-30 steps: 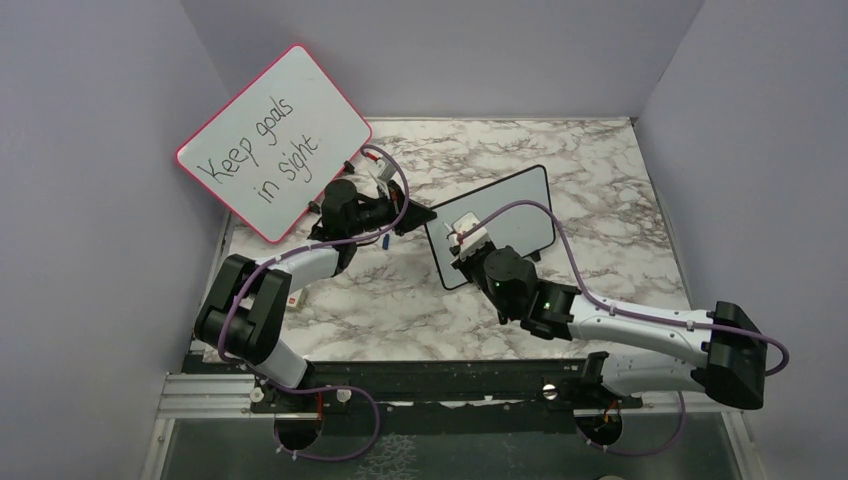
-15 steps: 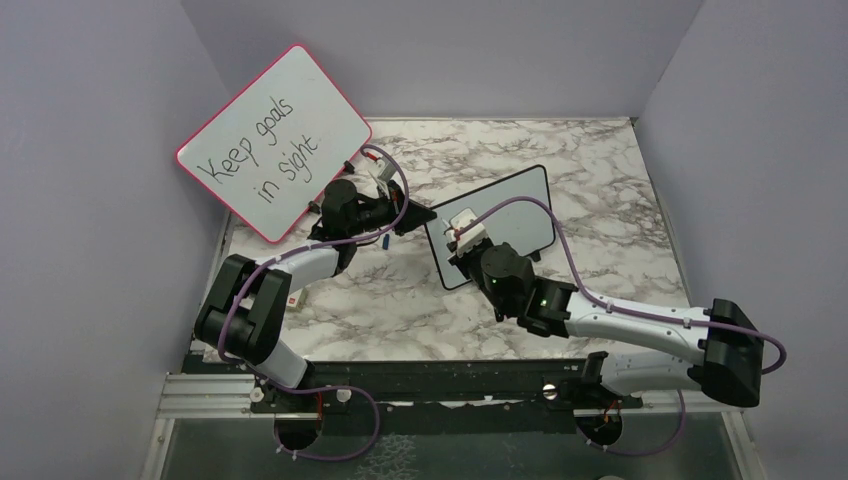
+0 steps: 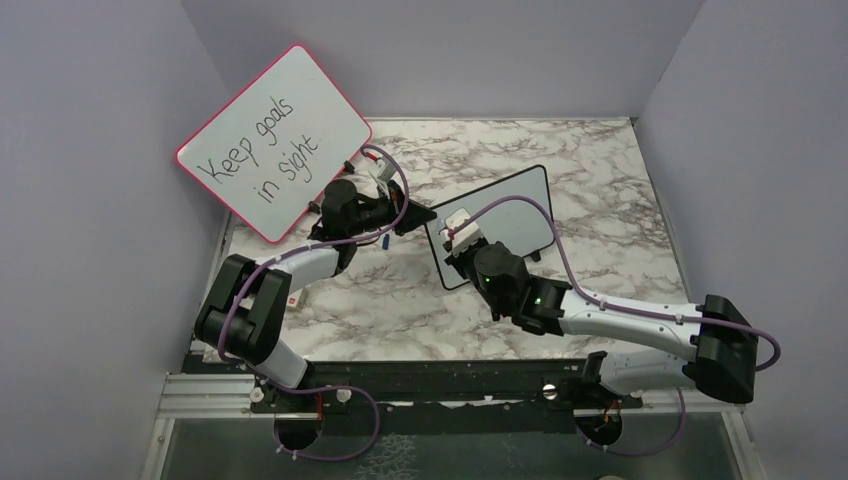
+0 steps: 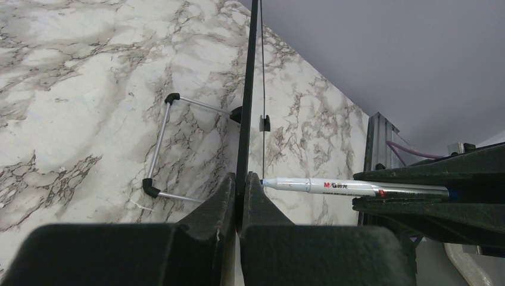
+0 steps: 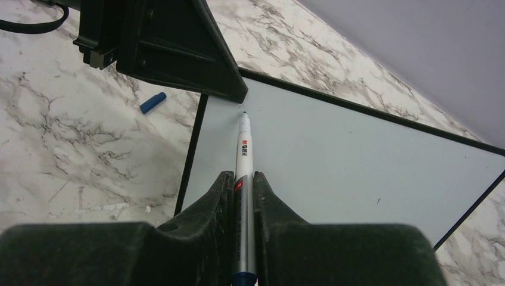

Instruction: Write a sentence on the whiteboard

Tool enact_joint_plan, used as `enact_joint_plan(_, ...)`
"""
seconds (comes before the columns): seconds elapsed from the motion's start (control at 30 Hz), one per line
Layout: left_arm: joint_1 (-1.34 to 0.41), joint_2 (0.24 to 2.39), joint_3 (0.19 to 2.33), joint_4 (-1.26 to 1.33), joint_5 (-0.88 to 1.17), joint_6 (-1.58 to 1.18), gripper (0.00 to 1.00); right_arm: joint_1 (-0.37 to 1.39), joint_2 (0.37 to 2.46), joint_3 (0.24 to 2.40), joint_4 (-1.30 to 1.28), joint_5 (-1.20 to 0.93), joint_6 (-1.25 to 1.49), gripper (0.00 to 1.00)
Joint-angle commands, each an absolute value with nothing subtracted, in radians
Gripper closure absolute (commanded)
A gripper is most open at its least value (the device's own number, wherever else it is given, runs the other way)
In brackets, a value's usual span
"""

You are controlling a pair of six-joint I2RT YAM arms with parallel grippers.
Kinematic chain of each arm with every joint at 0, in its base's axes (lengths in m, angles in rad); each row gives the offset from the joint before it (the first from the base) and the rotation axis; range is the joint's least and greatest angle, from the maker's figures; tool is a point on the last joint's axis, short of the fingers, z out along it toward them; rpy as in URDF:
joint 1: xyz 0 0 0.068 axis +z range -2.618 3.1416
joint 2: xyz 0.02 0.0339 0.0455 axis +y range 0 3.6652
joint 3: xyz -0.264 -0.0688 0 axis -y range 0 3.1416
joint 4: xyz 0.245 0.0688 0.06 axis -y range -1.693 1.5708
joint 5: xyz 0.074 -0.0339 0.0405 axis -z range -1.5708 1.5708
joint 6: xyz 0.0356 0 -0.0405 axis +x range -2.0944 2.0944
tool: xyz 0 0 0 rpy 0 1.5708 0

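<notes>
The whiteboard [image 3: 515,212] is small and black-framed, and stands tilted at the table's middle. My left gripper [image 3: 424,216] is shut on its upper left corner; the left wrist view shows the board edge-on [image 4: 249,89] pinched between the fingers [image 4: 223,199]. My right gripper [image 5: 244,179] is shut on a white-and-silver marker [image 5: 244,149]. The marker's blue tip sits at the board's face [image 5: 357,155] near that same corner, and I cannot tell whether it touches. The marker [image 4: 333,186] points at the board from the right. The sentence is not in view; the face shows bare.
A larger red-framed board [image 3: 275,140] reading "Keep goals in sight" leans at the back left. A blue marker cap [image 5: 153,102] lies on the marble table [image 3: 600,170] left of the whiteboard. The board's wire stand [image 4: 161,149] rests behind it. Grey walls enclose three sides.
My right arm has shifted a little left and up along the board, bringing the marker toward the held corner. The left arm and the board have not moved.
</notes>
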State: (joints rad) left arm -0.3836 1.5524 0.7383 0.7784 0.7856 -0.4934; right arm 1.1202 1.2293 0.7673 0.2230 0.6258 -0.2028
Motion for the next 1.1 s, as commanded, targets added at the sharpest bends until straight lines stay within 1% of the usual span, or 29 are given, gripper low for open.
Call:
enact_joint_plan(0.0, -0.390, 1.541, 0.730, 0.779, 0.806, -0.486, 1.00, 1.124, 1.243, 0.802, 0.228, 0.663, -0.204, 0.99)
enact_joint_plan(0.5, -0.394, 1.542, 0.732, 0.779, 0.816, -0.485, 1.00, 1.124, 1.270, 0.813, 0.223, 0.669, -0.204, 0.99)
enact_joint_plan(1.07, -0.395, 1.545, 0.737, 0.779, 0.818, -0.485, 1.00, 1.124, 1.275, 0.818, 0.209, 0.591, -0.209, 0.99)
